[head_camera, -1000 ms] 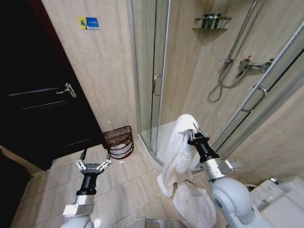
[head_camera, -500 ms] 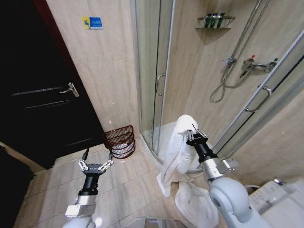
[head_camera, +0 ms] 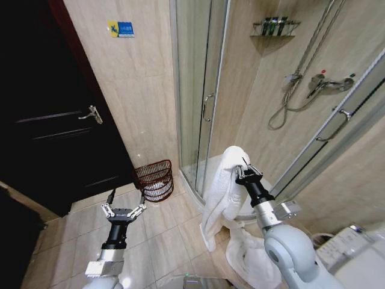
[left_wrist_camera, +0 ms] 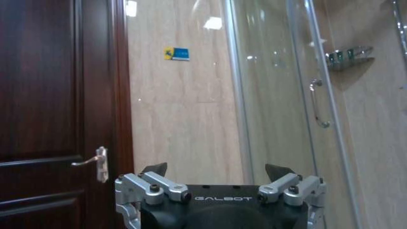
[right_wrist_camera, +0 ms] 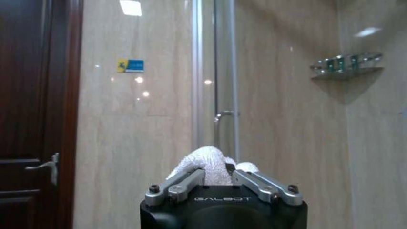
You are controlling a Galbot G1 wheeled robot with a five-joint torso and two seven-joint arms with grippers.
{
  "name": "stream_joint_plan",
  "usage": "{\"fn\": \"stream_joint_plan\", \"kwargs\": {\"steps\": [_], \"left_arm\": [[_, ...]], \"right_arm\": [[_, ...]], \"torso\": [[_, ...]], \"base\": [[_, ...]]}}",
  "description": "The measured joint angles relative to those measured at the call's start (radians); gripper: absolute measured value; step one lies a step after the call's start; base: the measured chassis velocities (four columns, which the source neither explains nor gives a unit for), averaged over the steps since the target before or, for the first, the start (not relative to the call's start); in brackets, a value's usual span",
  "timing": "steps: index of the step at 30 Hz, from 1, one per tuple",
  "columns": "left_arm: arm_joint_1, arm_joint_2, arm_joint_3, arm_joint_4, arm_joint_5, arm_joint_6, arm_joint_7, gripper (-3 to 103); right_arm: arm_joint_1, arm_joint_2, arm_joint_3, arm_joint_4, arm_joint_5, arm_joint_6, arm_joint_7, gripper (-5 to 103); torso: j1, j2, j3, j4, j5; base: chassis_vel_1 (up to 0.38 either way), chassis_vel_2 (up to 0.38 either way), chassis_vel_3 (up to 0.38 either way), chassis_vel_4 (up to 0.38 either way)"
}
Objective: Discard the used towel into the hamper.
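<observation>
Step in hand: carrying; the towel [head_camera: 219, 192] is lifted and held, not yet over the hamper [head_camera: 154, 180], so the task looks roughly midway.
Right gripper [head_camera: 246, 173]: centre-right of the head frame, fingers closed on a bunched fold at the towel's top; in the right wrist view the white terry cloth [right_wrist_camera: 207, 164] bulges up between the pinched fingers.
Towel, axis and pointing: long axis near vertical; it hangs down from the grip, its lower end trailing toward the bottom centre of the frame, at or close to the tiled floor [head_camera: 156, 229].
Hamper: left of centre in the head frame, upright on the floor against the beige wall, between the dark door [head_camera: 54, 120] and the glass shower enclosure [head_camera: 195, 90]; mouth facing up; something pale lies inside.
Left gripper [head_camera: 123, 210]: lower left of the frame, fingers spread wide, holding nothing, just below the hamper in the picture.
Next move calls for: bringing the gripped end across to the left until it is above the hamper's rim, high enough that the trailing end clears the rim.
</observation>
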Motion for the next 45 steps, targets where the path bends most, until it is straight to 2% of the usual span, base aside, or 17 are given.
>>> {"fn": "stream_joint_plan", "kwargs": {"steps": [29,33,45], "left_arm": [[-0.008,-0.007,0.001,0.004,0.014,-0.009,-0.004,100],[-0.011,-0.003,0.005,0.004,0.011,-0.022,-0.008,100],[-0.012,-0.001,0.007,0.004,0.011,-0.027,-0.007,100]], "right_arm": [[0.036,-0.005,-0.006,-0.022,0.018,0.002,-0.004,5],[0.037,0.0,-0.006,-0.029,0.018,0.002,-0.005,5],[0.031,0.013,-0.013,-0.031,0.008,0.002,-0.017,5]], "torso": [[0.0,0.0,0.0,0.0004,-0.0003],[0.0,0.0,0.0,-0.0003,-0.0002],[0.0,0.0,0.0,0.0,0.0]], "base": [[0.12,0.131,0.022,0.007],[0.025,0.079,-0.01,-0.075],[-0.022,0.076,0.016,-0.082]]}}
